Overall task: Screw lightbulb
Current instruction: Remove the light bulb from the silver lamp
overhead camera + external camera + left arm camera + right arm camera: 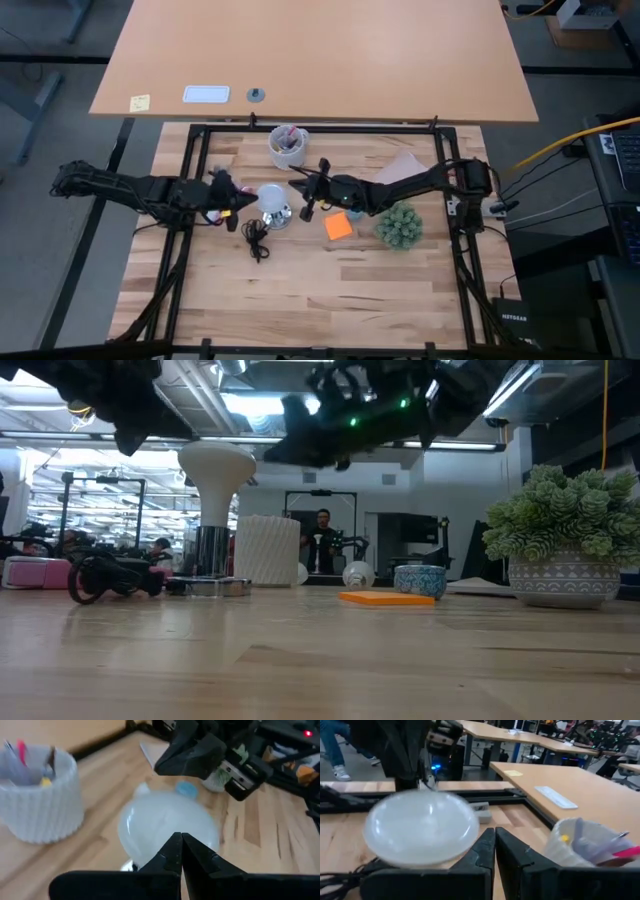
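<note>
Lightbulb, white frosted dome (pixel 272 198), stood upright in shiny silver socket (pixel 277 215) at frame centre, between left hand (pixel 232 214) and right hand (pixel 308 205); both pinched shut, empty; left slightly nearer.

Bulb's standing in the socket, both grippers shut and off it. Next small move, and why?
Probably open the right gripper and bring it over the lightbulb. The bulb stands upright in the silver socket, its dome free. Both grippers are shut and empty, the left gripper just beside the socket, so neither can turn it yet. Whether it is fully seated I cannot tell.
</note>
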